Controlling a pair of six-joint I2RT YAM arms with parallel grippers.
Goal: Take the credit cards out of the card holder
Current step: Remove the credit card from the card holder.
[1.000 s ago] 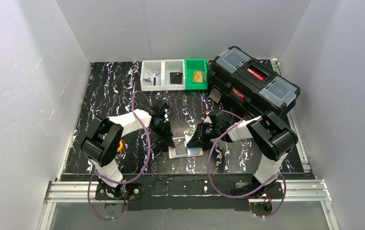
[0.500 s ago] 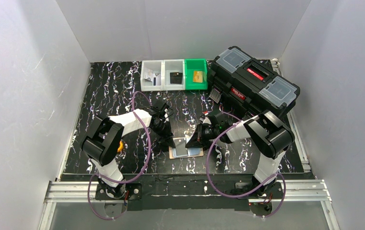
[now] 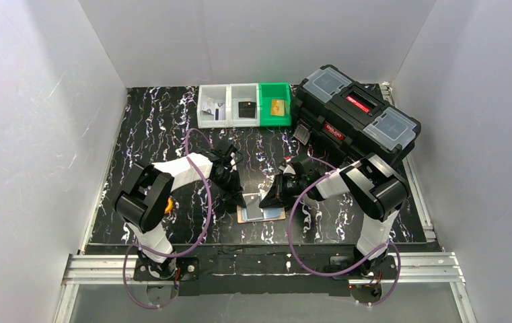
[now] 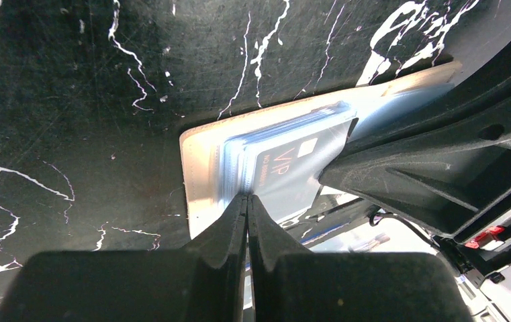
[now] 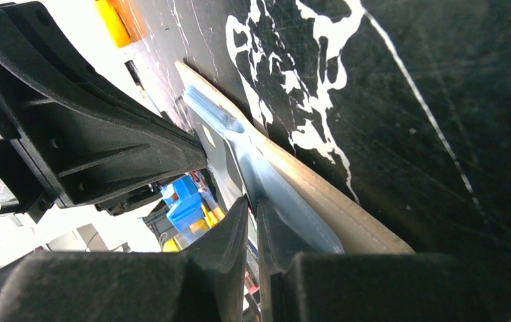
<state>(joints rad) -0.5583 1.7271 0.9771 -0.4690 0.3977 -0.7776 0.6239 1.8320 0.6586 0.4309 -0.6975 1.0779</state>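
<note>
— How many arms are on the bench (image 3: 152,121)?
— Two: the left arm (image 3: 172,176) and the right arm (image 3: 360,182). Each carries one end effector, so that's the left end effector (image 4: 248,196) and the right end effector (image 5: 252,201), with two fingers apiece.
— Bins?
— Three in one row: a white bin (image 3: 214,124), a second white bin (image 3: 244,123) and one green bin (image 3: 274,123).
— Toolboxes?
— One black toolbox (image 3: 357,114).
— Card holders?
— One card holder (image 4: 202,168).
— Cards?
— At least three I can count: one VIP card (image 4: 286,164) on the holder, one black card in the middle white bin and one tan-gold card (image 3: 278,107) in the green bin. Whether more lie stacked under the VIP one, I cannot tell.
</note>
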